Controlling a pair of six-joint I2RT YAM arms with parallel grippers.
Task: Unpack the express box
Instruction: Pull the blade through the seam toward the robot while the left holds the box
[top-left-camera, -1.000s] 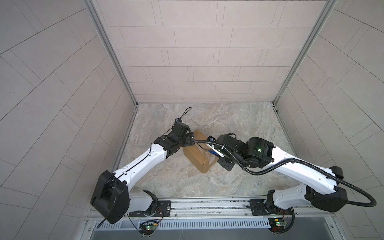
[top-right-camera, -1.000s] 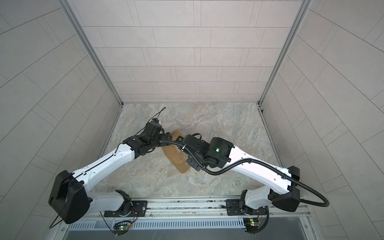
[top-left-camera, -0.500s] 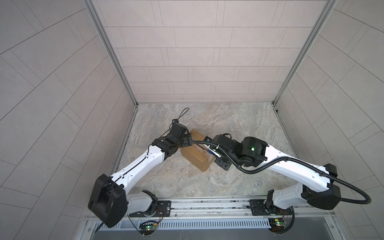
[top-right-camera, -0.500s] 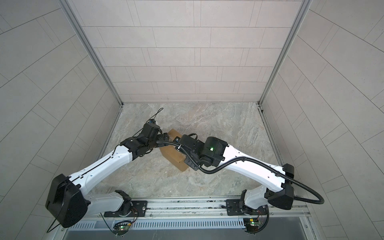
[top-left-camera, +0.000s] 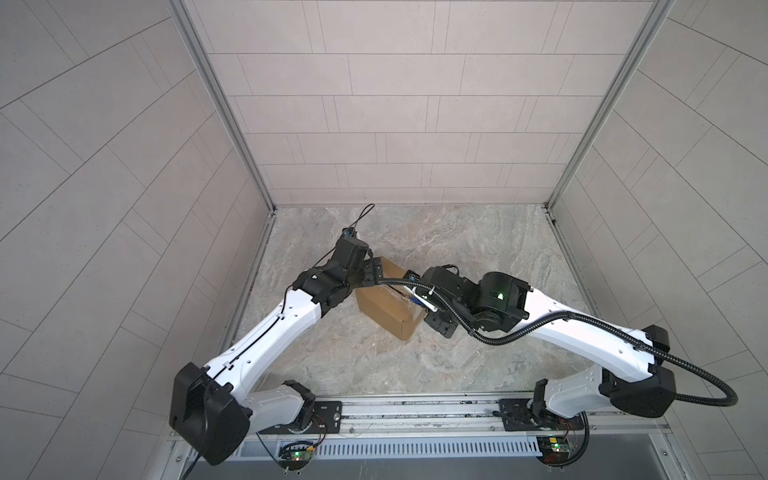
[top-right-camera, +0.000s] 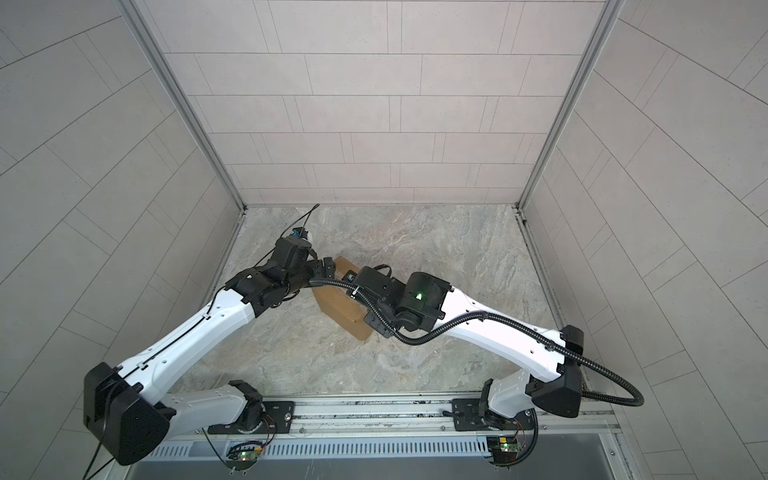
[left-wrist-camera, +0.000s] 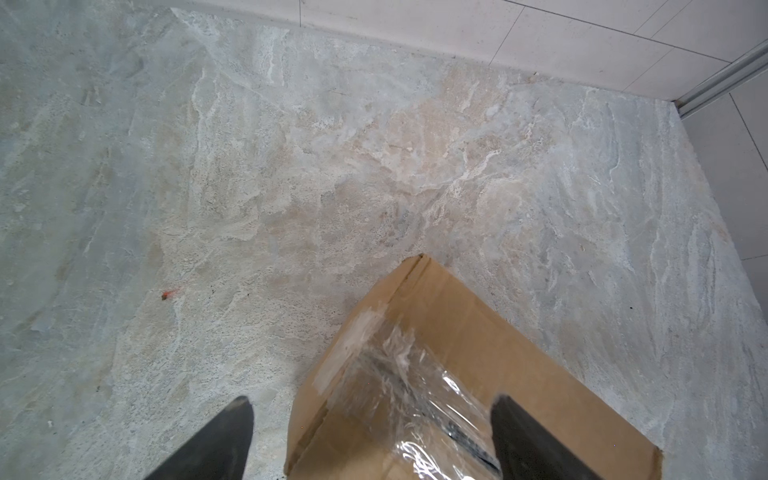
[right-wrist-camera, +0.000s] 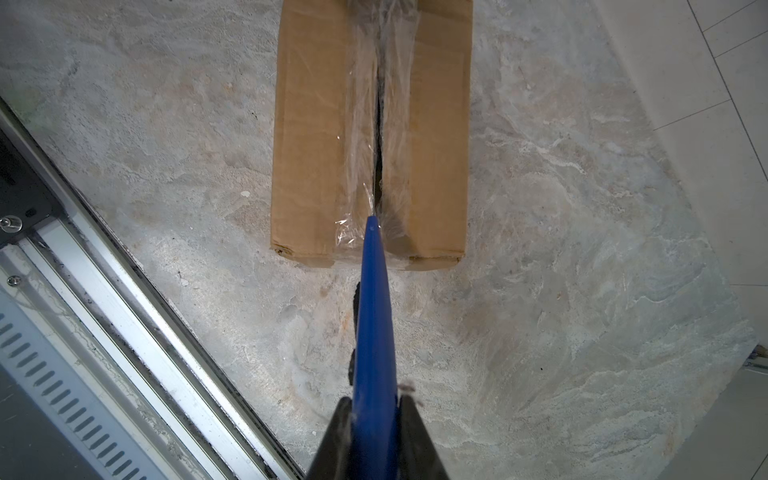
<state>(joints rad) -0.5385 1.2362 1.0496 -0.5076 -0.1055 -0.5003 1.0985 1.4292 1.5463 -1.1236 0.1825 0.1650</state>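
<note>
Marbled grey-beige stone-look tabletop (top-left-camera: 478, 249), matt and veined, is walled by pale tiles (top-left-camera: 395, 124) with thin joints. A ribbed aluminium rail (right-wrist-camera: 104, 291) runs along its 6 o'clock edge.

The express box (top-left-camera: 386, 307) (top-right-camera: 338, 305) lies near the middle of the tabletop, slightly toward 9 o'clock, its long axis running from 11 to 5 o'clock in both top views. It is plain brown corrugated card, oblong, with no print or label that can be read. Shiny, wrinkled clear tape (right-wrist-camera: 365, 104) covers its top seam, where a dark slit shows between the flaps.

The left gripper (left-wrist-camera: 371, 405) (top-left-camera: 376, 270) stands at the box's 11 o'clock end, jaws spread wide and gripping nothing, one finger (left-wrist-camera: 523, 440) over the taped top and one over bare tabletop. Contact cannot be judged.

The right gripper (right-wrist-camera: 376, 400) at the 4 o'clock end is clamped on a slim, tapered blue tool (right-wrist-camera: 374, 311). Its tip meets the tape at the seam, though whether it pierces is unclear. The arms hide much of the box from above.
</note>
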